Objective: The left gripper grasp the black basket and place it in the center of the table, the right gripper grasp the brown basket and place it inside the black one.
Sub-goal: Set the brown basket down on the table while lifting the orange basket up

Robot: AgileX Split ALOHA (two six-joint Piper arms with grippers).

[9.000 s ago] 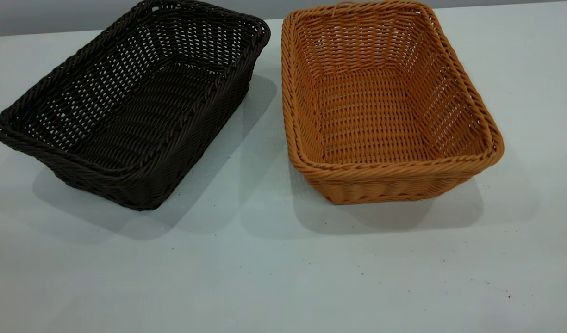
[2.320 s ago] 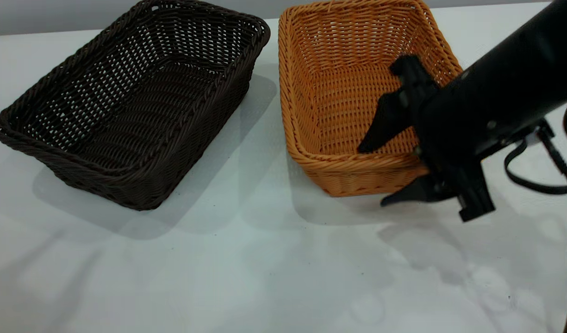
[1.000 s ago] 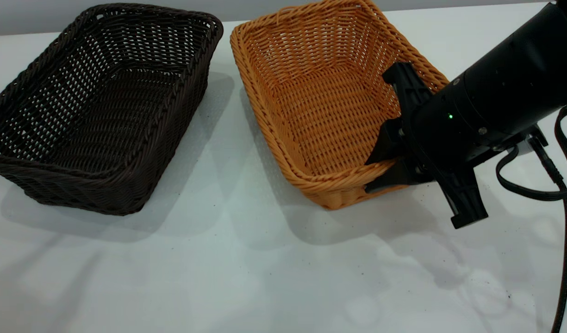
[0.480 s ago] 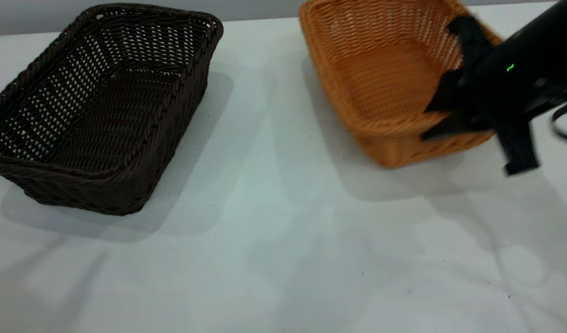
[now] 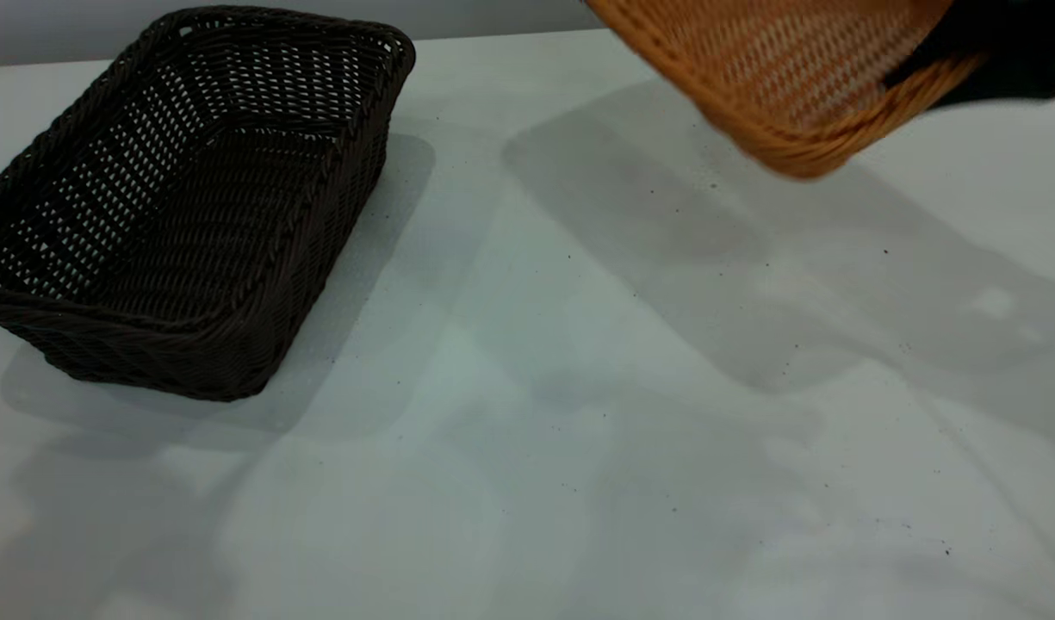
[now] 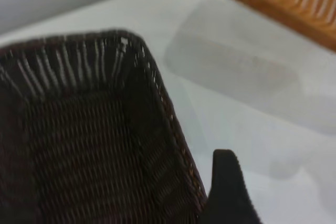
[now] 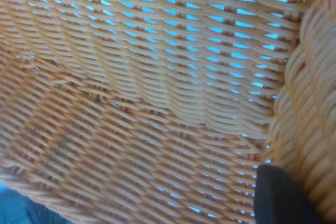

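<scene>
1. Since half a second ago, your orange-tan woven wicker brown basket [image 5: 794, 82] has risen off the pale grey speckled table [image 5: 579, 387] and hangs tilted at far right, its shadow below.
2. Your right gripper [image 5: 996, 60] shows only as a dark mass at its rim, pinching the braided edge; one black fingertip [image 7: 281, 198] lies against the weave.
3. Your very dark woven black basket [image 5: 191, 198] sits at far left, upright.
4. Left gripper: one black finger [image 6: 228, 190] shows just outside that basket's rim; you cannot tell its spread.

black basket [image 5: 191, 198] on table [image 5: 536, 413] at left; brown basket [image 5: 794, 77] raised, far right
</scene>
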